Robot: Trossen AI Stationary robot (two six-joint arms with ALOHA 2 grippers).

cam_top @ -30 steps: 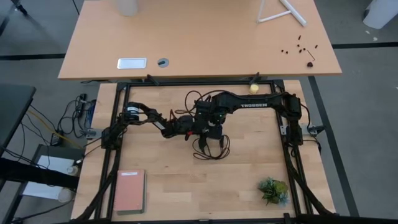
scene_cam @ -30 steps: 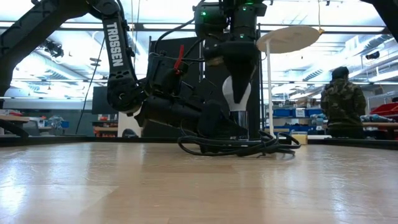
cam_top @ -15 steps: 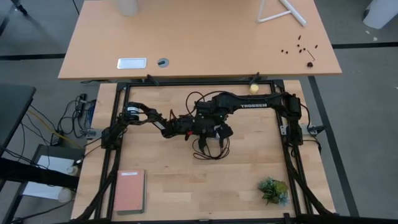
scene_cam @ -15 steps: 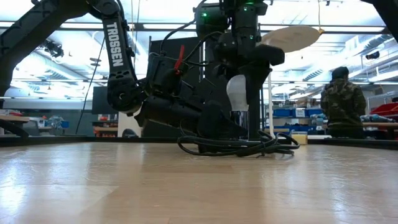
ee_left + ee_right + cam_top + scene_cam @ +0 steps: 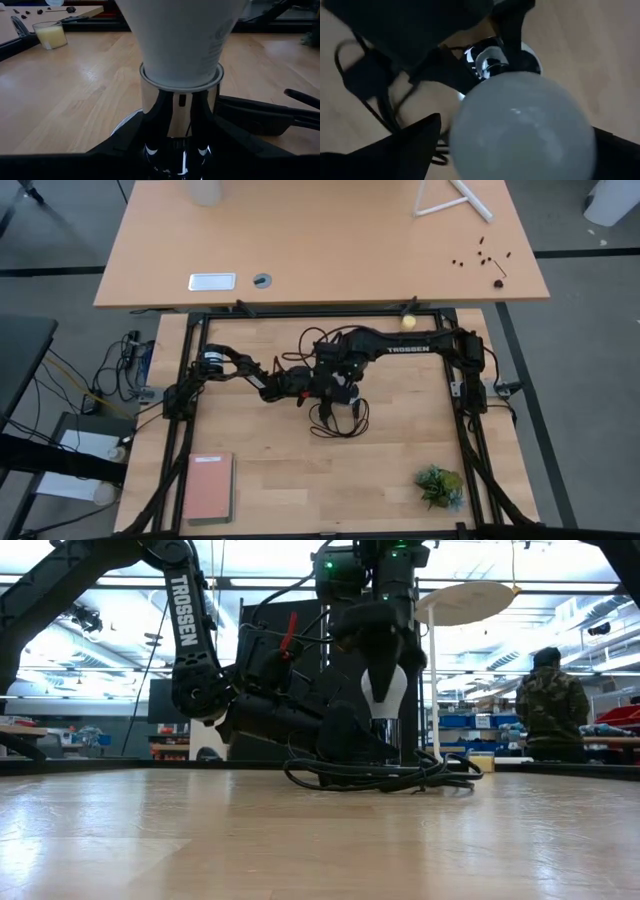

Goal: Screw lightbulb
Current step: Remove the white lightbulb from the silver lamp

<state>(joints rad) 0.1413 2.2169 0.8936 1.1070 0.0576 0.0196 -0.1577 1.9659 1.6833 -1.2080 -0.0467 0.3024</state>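
Observation:
The white lightbulb (image 5: 385,692) stands upright with its narrow base in a shiny silver socket (image 5: 180,107) at the table's middle (image 5: 340,385). My left gripper (image 5: 175,150) reaches in low from the table's left and is shut on the socket. My right gripper (image 5: 520,135) hangs above, pointing down. Its open fingers stand on either side of the bulb's round top (image 5: 520,125), with a gap showing beside the finger (image 5: 405,145). The socket's black cord (image 5: 380,775) lies coiled on the table by the socket. My left gripper pinches the socket's lower part (image 5: 170,142) between its two fingers, one finger (image 5: 125,147) on each side. The fingers come in nearly level from the table's left. The socket stands upright on the table with the bulb in its top.
A pinkish book (image 5: 208,487) lies at the near left and a small green plant (image 5: 440,485) at the near right. A yellowish candle in a glass stands on the table by the far frame rail. A person (image 5: 550,705) stands in the room beyond the table.
My right gripper has rolled about its downward-pointing line above the bulb, first one way and then back, staying over the same spot. The bulb and the socket have stayed upright where they were.

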